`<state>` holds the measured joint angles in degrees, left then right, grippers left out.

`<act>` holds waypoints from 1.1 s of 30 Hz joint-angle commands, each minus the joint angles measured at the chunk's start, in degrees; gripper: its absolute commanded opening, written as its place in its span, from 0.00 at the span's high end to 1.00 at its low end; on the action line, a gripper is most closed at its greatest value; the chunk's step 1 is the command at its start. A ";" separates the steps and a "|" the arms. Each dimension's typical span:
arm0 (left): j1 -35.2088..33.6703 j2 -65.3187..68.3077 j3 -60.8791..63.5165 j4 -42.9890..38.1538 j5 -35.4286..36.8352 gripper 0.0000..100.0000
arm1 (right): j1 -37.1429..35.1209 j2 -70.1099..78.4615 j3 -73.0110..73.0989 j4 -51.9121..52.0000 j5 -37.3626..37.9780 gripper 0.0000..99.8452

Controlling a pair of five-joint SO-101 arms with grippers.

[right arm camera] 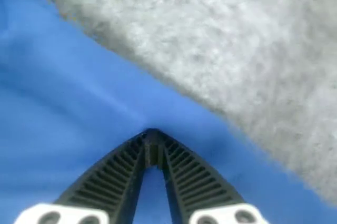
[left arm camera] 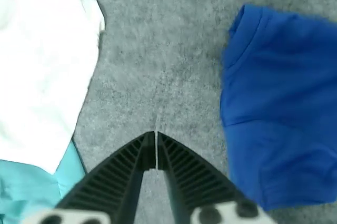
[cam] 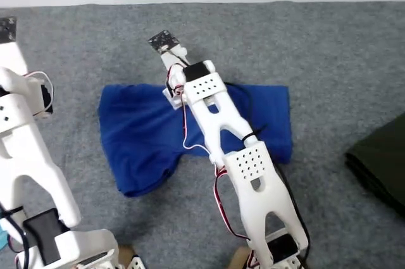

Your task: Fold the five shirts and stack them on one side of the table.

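Observation:
A blue shirt (cam: 145, 133) lies partly folded in the middle of the grey table (cam: 329, 47). My right arm reaches across it, and my right gripper (right arm camera: 152, 138) is shut on the blue shirt (right arm camera: 63, 97) close to its far edge, with no cloth pinched in it. My left gripper (left arm camera: 156, 138) is shut with nothing in it, well above bare table between the blue shirt (left arm camera: 279, 103) and a white shirt (left arm camera: 42, 71). The white shirt lies on top of a light teal shirt (left arm camera: 26, 192).
A dark green shirt (cam: 380, 161) lies at the table's right edge. My left arm (cam: 25, 142) stands along the left edge. Bare grey table stretches along the far side and between the blue and green shirts.

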<state>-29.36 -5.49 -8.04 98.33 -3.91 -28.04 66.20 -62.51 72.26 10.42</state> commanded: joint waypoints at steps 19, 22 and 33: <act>-4.13 -10.02 0.66 -2.46 0.18 0.98 | -6.90 -0.22 -32.09 25.63 0.53 0.99; -6.59 -14.07 0.75 -3.60 0.26 0.98 | -7.08 -0.40 -33.67 30.29 0.53 0.99; -19.52 -12.75 4.26 -4.48 0.09 0.98 | -7.08 -10.68 -21.54 30.99 6.59 0.99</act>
<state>-46.15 -19.30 -4.00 95.25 -3.91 -34.55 64.79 -90.29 100.31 12.97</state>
